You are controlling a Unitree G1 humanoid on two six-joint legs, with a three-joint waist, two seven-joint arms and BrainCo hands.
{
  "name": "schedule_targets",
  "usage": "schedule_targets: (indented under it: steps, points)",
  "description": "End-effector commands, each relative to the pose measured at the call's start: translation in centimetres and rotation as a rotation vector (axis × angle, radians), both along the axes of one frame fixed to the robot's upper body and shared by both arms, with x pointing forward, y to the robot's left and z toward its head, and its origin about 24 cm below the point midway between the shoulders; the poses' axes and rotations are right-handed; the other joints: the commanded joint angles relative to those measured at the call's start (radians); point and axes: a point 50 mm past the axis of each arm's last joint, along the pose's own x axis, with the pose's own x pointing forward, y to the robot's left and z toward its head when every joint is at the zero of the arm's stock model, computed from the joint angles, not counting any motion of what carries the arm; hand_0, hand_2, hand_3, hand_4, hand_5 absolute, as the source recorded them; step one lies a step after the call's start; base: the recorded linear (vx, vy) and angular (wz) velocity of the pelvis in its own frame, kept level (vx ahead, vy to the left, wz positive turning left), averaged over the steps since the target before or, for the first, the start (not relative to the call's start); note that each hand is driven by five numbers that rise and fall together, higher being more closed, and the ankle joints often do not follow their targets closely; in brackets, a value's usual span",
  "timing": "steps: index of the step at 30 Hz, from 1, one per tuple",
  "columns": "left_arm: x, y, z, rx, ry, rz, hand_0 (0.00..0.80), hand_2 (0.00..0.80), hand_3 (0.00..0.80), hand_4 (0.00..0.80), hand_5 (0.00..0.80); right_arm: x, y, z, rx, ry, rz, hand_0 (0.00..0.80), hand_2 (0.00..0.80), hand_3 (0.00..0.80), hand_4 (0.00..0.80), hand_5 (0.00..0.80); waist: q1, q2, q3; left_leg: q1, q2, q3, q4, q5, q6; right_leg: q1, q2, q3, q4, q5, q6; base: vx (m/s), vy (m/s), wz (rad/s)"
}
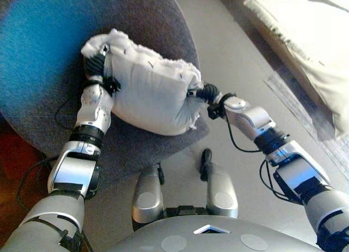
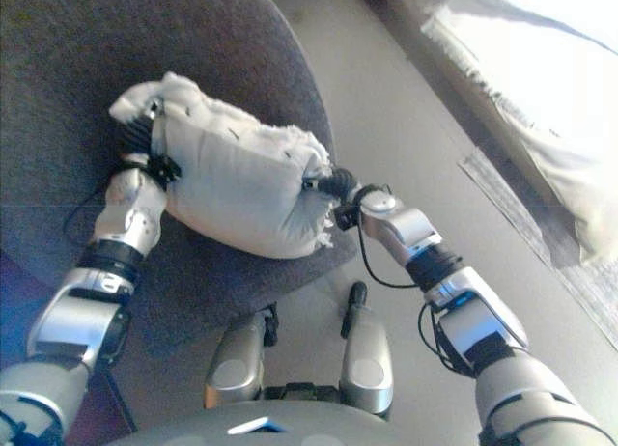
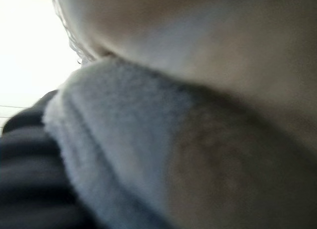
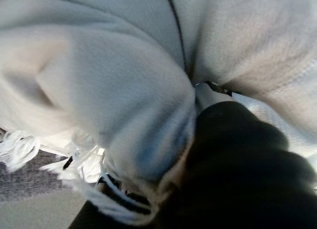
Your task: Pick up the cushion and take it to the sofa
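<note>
The biggest thing is one round grey seat (image 1: 49, 61), soft and fuzzy, filling the left and far part of the scene. It has a blue patch on its left side. To its right is a pale grey floor (image 1: 234, 61). Far to the right, one white cloth (image 1: 305, 39) with a fringed edge lies by a striped mat (image 1: 305, 113).

One cushion (image 1: 150, 96) sits on the near right part of the seat. It is white and puffy, and it looks soft and a bit fluffy. A short white fringe runs along its edges. Some small dark stitches show on its top. It is squashed in at both ends, so its cloth folds and bunches there.

There are two hands, one at each end of the cushion. The left hand (image 1: 98, 64) is pushed into the cushion's left end. Its fingers are hidden in the cloth, so one cannot tell if they are curled or straight. The right hand (image 1: 204, 93) presses into the cushion's right end. Its fingers are nearly closed on the cloth there.
</note>
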Motion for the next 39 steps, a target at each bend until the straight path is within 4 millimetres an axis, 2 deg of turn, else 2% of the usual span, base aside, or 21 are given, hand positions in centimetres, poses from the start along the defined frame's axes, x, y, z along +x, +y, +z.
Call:
schedule_targets:
  steps: [1,6,8,17,18,19,20,22,23,34,39]
  points:
    - [1.8,-5.2,6.6,0.027,-0.249,-0.165,0.800,0.800,0.800,0.800,0.800,-1.5,7.0,5.8,0.234,-0.180,0.269,0.800,0.800,0.800,0.800,0.800,-0.009,-0.019,0.034,-0.076,0.004,-0.055,0.236,-0.161,-0.005,-0.016,-0.075,0.037,-0.027,0.053,0.084,0.002,-0.022,-0.10]
    - [2.1,-6.0,8.8,0.014,-0.322,-0.200,0.800,0.800,0.800,0.800,0.800,-0.7,7.0,6.9,0.257,-0.217,0.226,0.800,0.800,0.800,0.800,0.800,-0.012,-0.014,0.070,-0.093,0.005,-0.056,0.255,-0.172,-0.003,-0.037,-0.081,0.043,0.003,0.039,0.089,-0.002,-0.007,-0.03]
    - [2.4,-6.5,9.9,-0.005,-0.353,-0.225,0.800,0.800,0.800,0.800,0.800,0.1,6.8,7.9,0.266,-0.248,0.187,0.800,0.800,0.800,0.800,0.800,-0.011,-0.008,0.088,-0.100,0.001,-0.056,0.250,-0.169,-0.005,-0.041,-0.080,0.043,-0.001,0.039,0.091,-0.023,-0.021,-0.07]
    - [3.7,-7.3,13.9,-0.013,-0.367,-0.235,0.800,0.800,0.800,0.800,0.800,3.8,4.4,11.3,0.312,-0.282,0.024,0.800,0.800,0.800,0.800,0.800,-0.019,0.019,0.108,-0.094,-0.011,-0.038,0.183,-0.128,-0.020,-0.024,-0.066,0.015,-0.071,0.053,0.080,-0.012,-0.004,-0.01]
    - [3.7,-7.3,14.1,-0.017,-0.368,-0.234,0.800,0.800,0.800,0.800,0.800,3.9,4.1,11.4,0.320,-0.279,0.014,0.756,0.756,0.756,0.756,0.756,-0.020,0.020,0.106,-0.093,-0.012,-0.037,0.181,-0.127,-0.020,-0.021,-0.066,0.013,-0.074,0.053,0.080,0.030,-0.005,0.01]
    - [3.8,-7.3,14.4,-0.025,-0.370,-0.237,0.800,0.800,0.800,0.800,0.800,4.1,4.0,11.5,0.327,-0.273,0.007,0.358,0.358,0.358,0.358,0.358,-0.020,0.022,0.103,-0.090,-0.014,-0.036,0.176,-0.127,-0.020,-0.016,-0.067,0.009,-0.081,0.054,0.079,0.043,-0.014,0.04]
    - [3.8,-7.3,14.5,-0.029,-0.368,-0.237,0.800,0.800,0.800,0.800,0.800,4.2,3.8,11.5,0.333,-0.267,-0.003,0.000,0.000,0.000,0.000,0.000,-0.019,0.022,0.099,-0.086,-0.015,-0.036,0.172,-0.127,-0.021,-0.010,-0.067,0.005,-0.086,0.054,0.079,0.054,-0.022,0.06]
    - [3.8,-7.4,14.3,-0.022,-0.356,-0.224,0.452,0.452,0.452,0.452,0.452,4.3,3.6,11.4,0.341,-0.263,-0.020,0.000,0.000,0.000,0.000,0.000,-0.017,0.023,0.095,-0.075,-0.015,-0.035,0.165,-0.127,-0.024,0.003,-0.068,-0.002,-0.093,0.052,0.078,0.068,-0.029,0.02]
    - [3.9,-7.2,14.0,-0.016,-0.339,-0.211,0.000,0.000,0.000,0.000,0.000,4.3,3.6,11.2,0.346,-0.259,-0.027,0.000,0.000,0.000,0.000,0.000,-0.017,0.023,0.090,-0.066,-0.014,-0.035,0.160,-0.127,-0.025,0.012,-0.069,-0.005,-0.097,0.051,0.078,0.076,-0.030,0.00]
    - [3.0,-5.2,11.8,-0.013,-0.302,-0.168,0.000,0.000,0.000,0.000,0.000,3.6,1.4,9.9,0.390,-0.252,-0.100,0.000,0.000,0.000,0.000,0.000,-0.003,0.012,0.021,0.041,0.000,-0.029,0.096,-0.125,-0.036,0.140,-0.058,-0.038,-0.160,0.030,0.068,0.105,-0.032,0.02]
    - [2.5,-3.3,10.3,0.002,-0.245,-0.081,0.000,0.000,0.000,0.000,0.000,3.3,0.1,8.8,0.413,-0.238,-0.181,0.000,0.000,0.000,0.000,0.000,0.003,0.008,-0.026,0.103,0.005,-0.027,0.053,-0.120,-0.040,0.211,-0.047,-0.052,-0.196,0.019,0.065,0.121,-0.020,0.02]
